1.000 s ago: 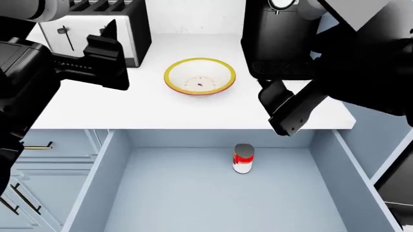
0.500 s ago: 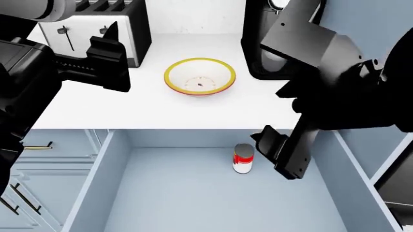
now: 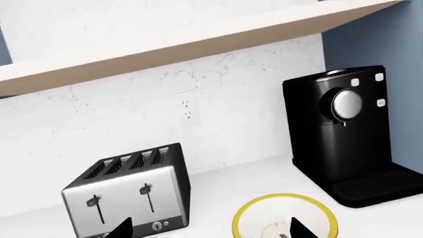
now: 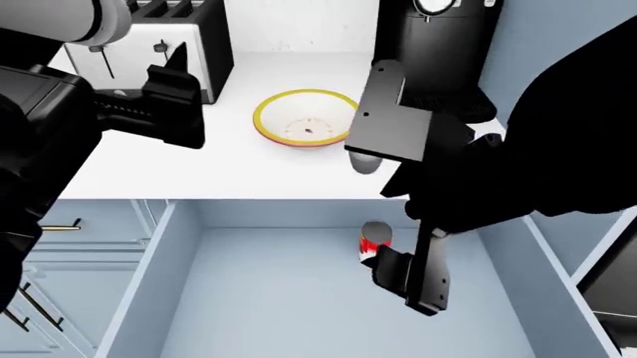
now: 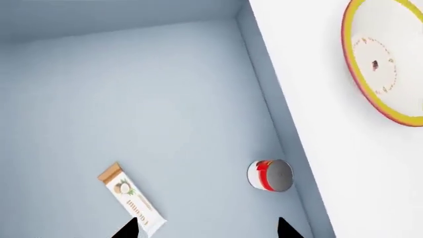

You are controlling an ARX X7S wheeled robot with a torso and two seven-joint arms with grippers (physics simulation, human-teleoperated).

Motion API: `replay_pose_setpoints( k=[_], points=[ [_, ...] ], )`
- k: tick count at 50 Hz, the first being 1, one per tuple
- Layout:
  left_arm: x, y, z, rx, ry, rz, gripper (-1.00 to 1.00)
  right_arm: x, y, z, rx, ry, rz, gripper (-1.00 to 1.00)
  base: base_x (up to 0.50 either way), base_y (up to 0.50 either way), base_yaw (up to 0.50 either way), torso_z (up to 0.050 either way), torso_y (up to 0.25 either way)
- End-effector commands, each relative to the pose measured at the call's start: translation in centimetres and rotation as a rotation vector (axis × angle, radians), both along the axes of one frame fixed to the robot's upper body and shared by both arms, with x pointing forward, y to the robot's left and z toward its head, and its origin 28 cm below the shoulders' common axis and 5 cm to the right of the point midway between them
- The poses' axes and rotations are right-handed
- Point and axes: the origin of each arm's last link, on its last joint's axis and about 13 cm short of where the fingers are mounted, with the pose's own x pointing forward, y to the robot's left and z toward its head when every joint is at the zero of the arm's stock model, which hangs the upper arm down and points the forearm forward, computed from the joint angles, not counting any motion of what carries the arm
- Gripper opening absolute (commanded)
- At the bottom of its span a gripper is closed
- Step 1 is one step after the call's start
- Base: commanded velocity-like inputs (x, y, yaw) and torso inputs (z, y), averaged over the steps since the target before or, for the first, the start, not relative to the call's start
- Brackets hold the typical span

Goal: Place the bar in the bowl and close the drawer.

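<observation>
The drawer [image 4: 268, 298] stands pulled wide open below the white counter. In the right wrist view the bar [image 5: 131, 198], a white wrapped oblong, lies flat on the drawer floor [image 5: 132, 99]. It lies past the bottom edge of the head view. My right gripper [image 5: 206, 232] hangs open above the floor, one fingertip beside the bar's end, and reaches down into the drawer [image 4: 403, 280] in the head view. The bowl [image 4: 309, 119], yellow-rimmed, sits on the counter with nothing in it [image 5: 387, 64]. My left gripper [image 4: 184, 97] is open above the counter, left of the bowl [image 3: 284, 220].
A red-and-white can [image 5: 270, 175] stands upright by the drawer's back wall, close to my right gripper [image 4: 371, 240]. A toaster [image 4: 159, 41] sits at the counter's back left and a black coffee machine [image 4: 438, 45] at the back right. Lower cabinet fronts [image 4: 60, 246] show at left.
My right arm has swung down from above the counter edge into the open drawer, ending just right of the can. The left arm has barely moved.
</observation>
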Motion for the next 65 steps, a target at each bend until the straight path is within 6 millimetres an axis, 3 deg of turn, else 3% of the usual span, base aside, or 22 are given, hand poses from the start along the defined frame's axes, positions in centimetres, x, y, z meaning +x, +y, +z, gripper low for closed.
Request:
replay_pose_setpoints(
  k=[1, 21, 65],
  points=[
    [0.1, -0.1, -0.1, 0.007, 0.009, -0.007, 1.00, 2.2, 1.3, -1.7, -0.026, 0.060, 0.142, 1.00, 0.00, 0.00, 0.00, 0.000, 0.000],
    [0.3, -0.2, 0.1, 0.017, 0.002, -0.011, 1.00, 4.2, 3.1, -4.6, -0.092, 0.145, 0.327, 1.00, 0.00, 0.00, 0.00, 0.000, 0.000],
    [0.6, 0.0, -0.6, -0.013, -0.001, -0.046, 1.00, 6.4, 6.1, -13.3, -0.111, 0.335, 0.416, 1.00, 0.00, 0.00, 0.00, 0.000, 0.000]
  ],
)
